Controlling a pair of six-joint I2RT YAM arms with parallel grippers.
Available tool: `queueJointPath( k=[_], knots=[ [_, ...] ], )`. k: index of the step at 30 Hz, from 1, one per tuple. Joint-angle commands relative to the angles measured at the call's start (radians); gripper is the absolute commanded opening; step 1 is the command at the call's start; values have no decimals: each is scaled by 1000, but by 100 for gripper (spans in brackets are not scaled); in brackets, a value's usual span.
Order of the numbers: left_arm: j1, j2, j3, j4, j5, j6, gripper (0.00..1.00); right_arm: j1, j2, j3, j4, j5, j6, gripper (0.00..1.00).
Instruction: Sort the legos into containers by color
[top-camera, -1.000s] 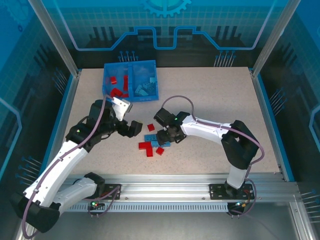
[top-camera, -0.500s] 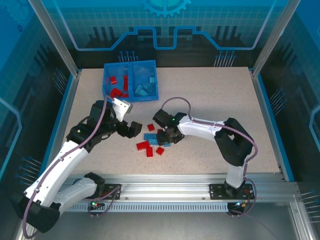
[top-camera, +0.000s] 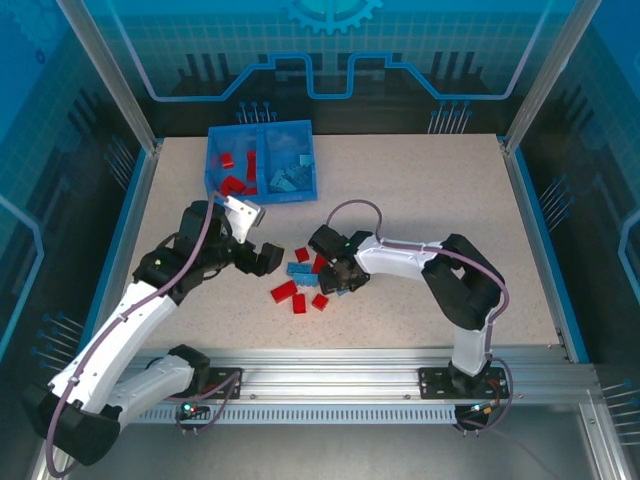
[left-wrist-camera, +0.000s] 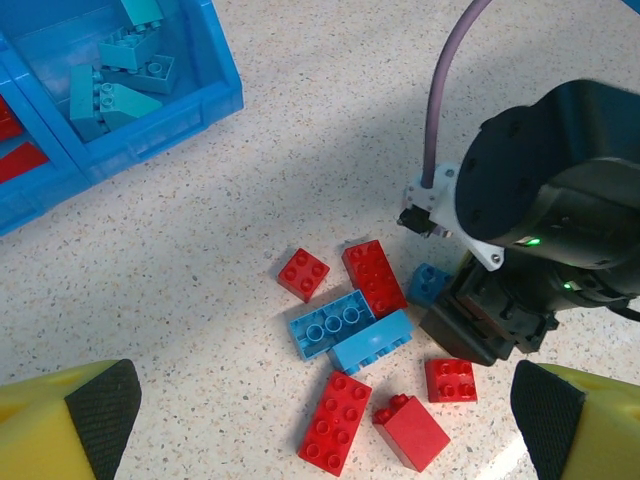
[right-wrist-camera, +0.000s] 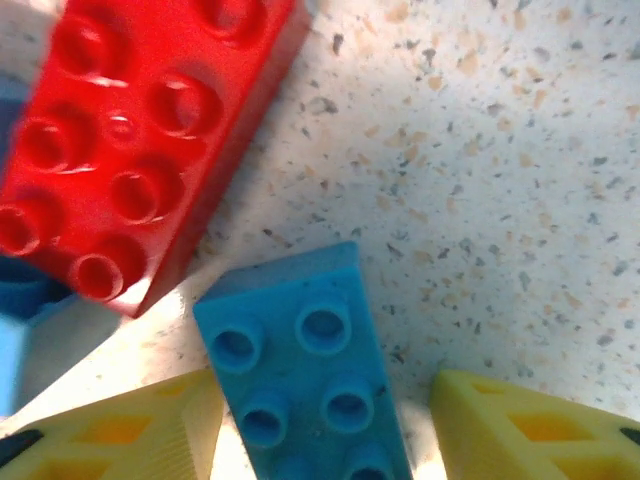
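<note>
Legos of studded plastic, bright red and blue, crowd around the right gripper (right-wrist-camera: 318, 425). Its two yellow fingers (right-wrist-camera: 120, 435) stand partly spread on either side of one blue studded brick (right-wrist-camera: 300, 370). One finger sits close against the brick's side, while a strip of the speckled beige table (top-camera: 430, 200) shows between the brick and the other finger, so nothing is pinched. Just beyond the blue brick lies a red eight-stud brick (right-wrist-camera: 140, 140), its near corner just beside the blue one. In the left wrist view the rest of the loose cluster spreads out on the table beside the right arm's black wrist. It includes a small red square brick (left-wrist-camera: 303, 273), a long blue brick with its open underside up (left-wrist-camera: 330, 322), touching a smooth blue piece (left-wrist-camera: 372, 340), and a long red brick (left-wrist-camera: 335, 420) with another red block (left-wrist-camera: 411, 430) beside it. A red four-stud square (left-wrist-camera: 451, 380) lies close to the black wrist. The left gripper (left-wrist-camera: 325, 420) hangs above this cluster with its jaws spread wide and nothing between them. Well apart from the cluster, toward the far left of the table, stands the shallow rectangular blue plastic bin (top-camera: 300, 193), split by a middle wall. Its left compartment holds red bricks (top-camera: 235, 172) and its right compartment holds light blue ones (top-camera: 288, 176).
</note>
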Motion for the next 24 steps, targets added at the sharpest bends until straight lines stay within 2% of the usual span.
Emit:
queueJointPath(
  k=[1, 6, 9, 11, 14, 19, 24],
  knots=[
    [10, -14, -11, 16, -6, 14, 99, -4, -35, -39, -56, 31, -6, 61],
    [15, -14, -9, 16, 0, 12, 99, -4, 4, -20, -31, 16, -21, 54],
    [16, -17, -10, 10, 4, 14, 99, -4, 20, 5, -39, 25, -15, 39],
    [17, -21, -9, 4, 17, 22, 99, -2, 4, 44, -104, 65, 2, 35],
    [17, -42, -11, 0, 34, 37, 99, 17, -88, 89, -154, 143, -13, 34],
    [26, -102, -30, 26, 31, 35, 99, 19, -221, 191, -127, 156, -94, 34],
    [40, -157, -53, 55, 36, 23, 99, 0, -145, 432, -100, 155, -218, 35]
  ],
)
